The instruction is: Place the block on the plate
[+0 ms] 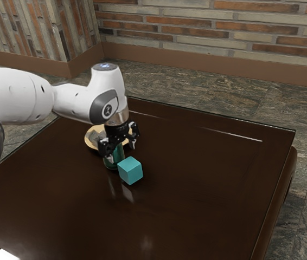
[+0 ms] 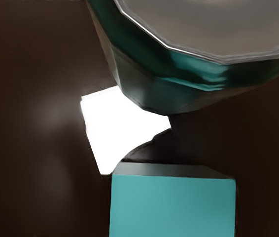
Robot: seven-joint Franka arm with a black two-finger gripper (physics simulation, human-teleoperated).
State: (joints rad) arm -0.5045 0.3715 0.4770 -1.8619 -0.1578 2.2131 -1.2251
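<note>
Exterior view: our gripper (image 1: 121,153) is released, its fingers spread apart above the table (image 1: 208,189), near the block (image 1: 130,170) beside the green can (image 1: 109,163).

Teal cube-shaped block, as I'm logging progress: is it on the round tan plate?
No, in the exterior view the teal cube-shaped block is clear of the round tan plate, partly in front of the green can.

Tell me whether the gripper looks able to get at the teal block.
Probably yes: the gripper stands open near the block, whose top looks uncovered, though the green container close beside it may crowd one finger.
</note>
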